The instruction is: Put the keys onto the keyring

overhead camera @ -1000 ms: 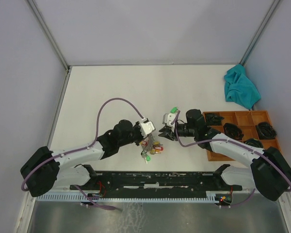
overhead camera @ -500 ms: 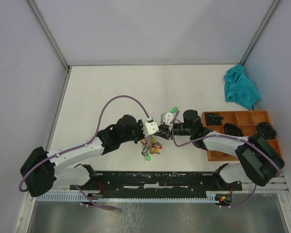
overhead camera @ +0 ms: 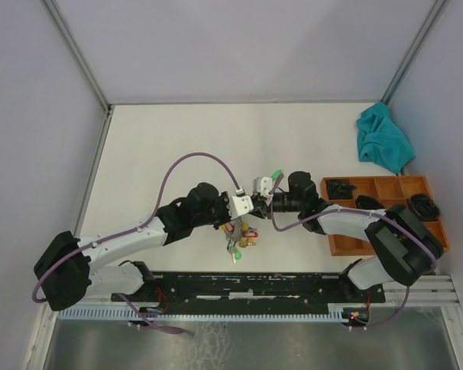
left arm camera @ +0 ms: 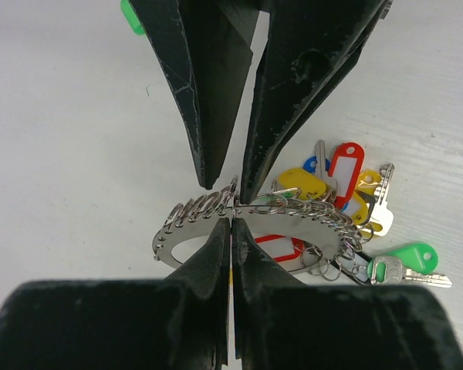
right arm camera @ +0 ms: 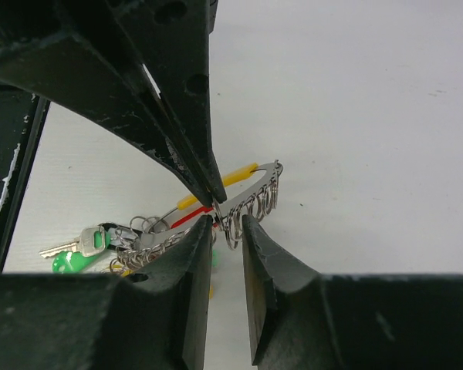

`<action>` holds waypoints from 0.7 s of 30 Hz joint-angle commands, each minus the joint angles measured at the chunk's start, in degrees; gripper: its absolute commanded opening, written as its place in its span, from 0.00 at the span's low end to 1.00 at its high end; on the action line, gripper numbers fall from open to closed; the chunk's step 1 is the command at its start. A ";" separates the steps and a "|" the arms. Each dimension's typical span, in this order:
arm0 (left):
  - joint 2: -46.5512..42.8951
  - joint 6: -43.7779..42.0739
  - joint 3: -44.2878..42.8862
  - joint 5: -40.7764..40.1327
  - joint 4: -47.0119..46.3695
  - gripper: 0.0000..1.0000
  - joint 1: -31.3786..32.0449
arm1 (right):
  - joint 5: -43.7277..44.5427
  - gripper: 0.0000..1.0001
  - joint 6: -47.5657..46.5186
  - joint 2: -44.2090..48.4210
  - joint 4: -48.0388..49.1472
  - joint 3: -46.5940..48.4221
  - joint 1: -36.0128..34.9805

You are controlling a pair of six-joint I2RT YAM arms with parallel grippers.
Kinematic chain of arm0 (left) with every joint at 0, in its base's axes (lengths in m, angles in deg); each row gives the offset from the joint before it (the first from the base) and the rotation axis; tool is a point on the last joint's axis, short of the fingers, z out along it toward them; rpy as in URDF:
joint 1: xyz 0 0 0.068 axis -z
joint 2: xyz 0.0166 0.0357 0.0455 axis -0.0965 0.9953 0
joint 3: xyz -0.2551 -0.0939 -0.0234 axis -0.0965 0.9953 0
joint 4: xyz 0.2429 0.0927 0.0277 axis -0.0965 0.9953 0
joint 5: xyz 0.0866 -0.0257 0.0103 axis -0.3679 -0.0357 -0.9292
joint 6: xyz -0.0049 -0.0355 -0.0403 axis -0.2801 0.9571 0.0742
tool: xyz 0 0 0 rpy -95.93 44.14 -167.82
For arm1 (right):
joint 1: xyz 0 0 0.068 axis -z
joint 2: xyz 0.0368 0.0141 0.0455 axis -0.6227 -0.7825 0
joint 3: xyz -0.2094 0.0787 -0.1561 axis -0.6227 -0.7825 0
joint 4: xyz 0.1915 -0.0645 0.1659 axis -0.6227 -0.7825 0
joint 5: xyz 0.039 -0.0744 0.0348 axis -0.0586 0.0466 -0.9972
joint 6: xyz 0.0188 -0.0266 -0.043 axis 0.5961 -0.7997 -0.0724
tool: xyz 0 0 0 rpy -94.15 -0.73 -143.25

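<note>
The keyring (left arm camera: 293, 222) is a flat silvery ring lined with several small split rings, carrying red, yellow, blue and green tags. My left gripper (left arm camera: 231, 225) is shut on its rim and holds it above the table; the bunch (overhead camera: 241, 236) hangs below. My right gripper (right arm camera: 225, 225) is open, its fingers either side of the small rings (right arm camera: 255, 204), tip to tip with the left gripper (overhead camera: 245, 205). A loose green-headed key (overhead camera: 276, 174) lies on the table behind the right gripper (overhead camera: 257, 200). The dark key is out of view.
An orange compartment tray (overhead camera: 336, 245) with black items stands at the right. A teal cloth (overhead camera: 383, 142) lies at the back right. A black rail (overhead camera: 255, 285) runs along the near edge.
The two grippers have come together: the right moved left, the left moved slightly right with the keyring, until the right fingers straddle the small rings.
</note>
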 commanded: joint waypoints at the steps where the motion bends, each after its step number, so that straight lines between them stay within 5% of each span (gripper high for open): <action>1: -0.25 -1.10 -2.06 1.57 -2.62 0.03 0.30 | -3.49 0.29 1.08 -0.89 3.59 2.64 -0.50; 21: -2.11 1.74 0.63 2.44 -6.67 0.03 0.01 | -3.03 0.14 -1.48 -1.71 -1.24 3.01 -1.15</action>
